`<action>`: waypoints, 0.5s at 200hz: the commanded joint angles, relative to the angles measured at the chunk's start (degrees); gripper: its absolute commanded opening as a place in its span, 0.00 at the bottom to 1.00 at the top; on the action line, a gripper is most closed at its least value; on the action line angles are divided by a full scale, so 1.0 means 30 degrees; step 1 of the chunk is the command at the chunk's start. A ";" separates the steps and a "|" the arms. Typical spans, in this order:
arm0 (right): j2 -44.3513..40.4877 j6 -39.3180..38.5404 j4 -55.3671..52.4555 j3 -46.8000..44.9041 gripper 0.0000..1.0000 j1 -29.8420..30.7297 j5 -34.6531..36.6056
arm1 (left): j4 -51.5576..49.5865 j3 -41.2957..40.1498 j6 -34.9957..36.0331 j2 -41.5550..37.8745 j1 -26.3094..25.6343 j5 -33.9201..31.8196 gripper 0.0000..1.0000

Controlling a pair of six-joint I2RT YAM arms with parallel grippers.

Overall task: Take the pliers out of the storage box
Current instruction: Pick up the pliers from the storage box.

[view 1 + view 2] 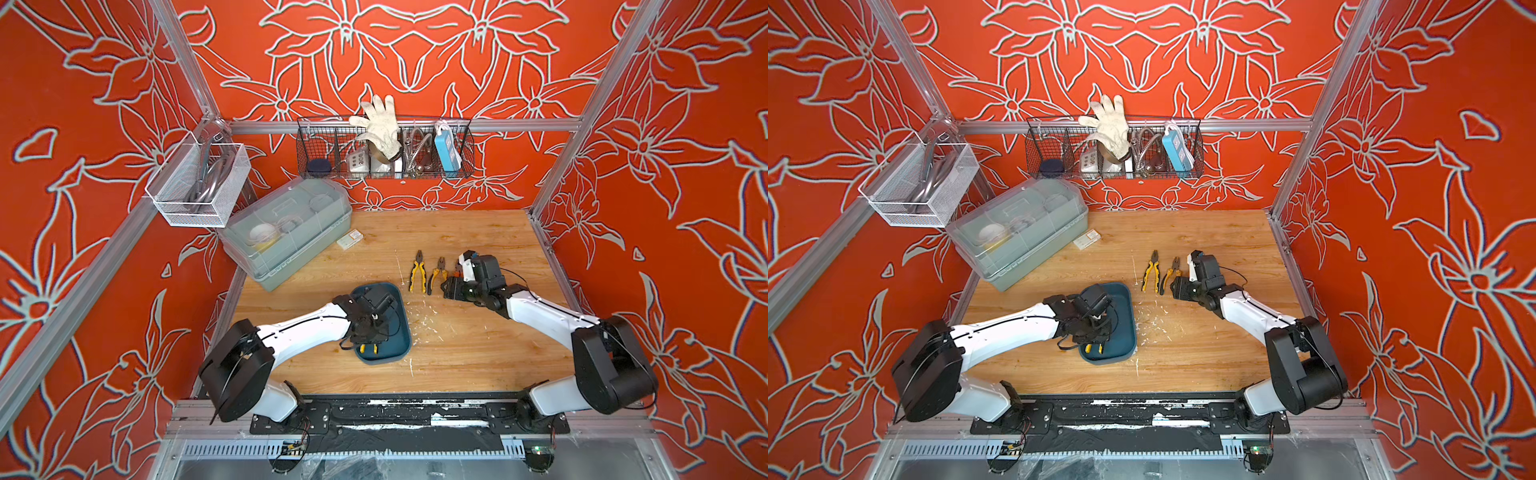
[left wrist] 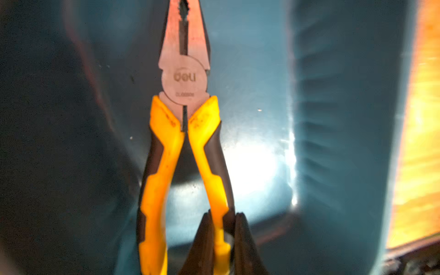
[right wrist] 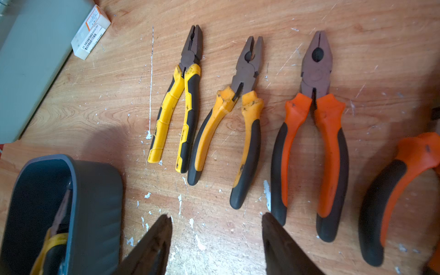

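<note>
The storage box (image 1: 405,328) (image 1: 1130,324) is a shallow teal tray at the front middle of the wooden table. One pair of yellow-and-black pliers (image 2: 183,78) (image 1: 368,348) lies inside it. My left gripper (image 2: 223,214) (image 1: 372,330) reaches down into the tray and is shut on one handle of these pliers. Several other pliers lie in a row on the table right of the tray: a yellow pair (image 3: 181,107) (image 1: 417,272), a yellow-orange pair (image 3: 238,123) (image 1: 438,274) and an orange pair (image 3: 314,133). My right gripper (image 3: 216,215) (image 1: 451,289) hovers open just before their handles, holding nothing.
A translucent lidded bin (image 1: 286,228) stands at the back left, with a small white carton (image 1: 350,239) beside it. A black wire basket (image 1: 384,153) and a white mesh basket (image 1: 199,183) hang on the walls. White flecks litter the wood (image 3: 197,240) near the tray.
</note>
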 commanded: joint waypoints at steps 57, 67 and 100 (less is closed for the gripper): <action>-0.0379 0.0525 0.0204 -0.0343 0.63 0.0100 -0.0315 | 0.0855 -0.0699 0.0759 -0.2479 0.0019 -0.0017 0.00; -0.0645 0.0845 0.0368 -0.0536 0.63 0.0098 -0.0724 | 0.1078 -0.0899 0.0807 -0.2974 0.0016 -0.0002 0.00; -0.1986 0.3589 0.0799 -0.1280 0.62 0.0608 -0.2848 | 0.2083 -0.1899 0.0910 -0.4986 0.0016 -0.0140 0.00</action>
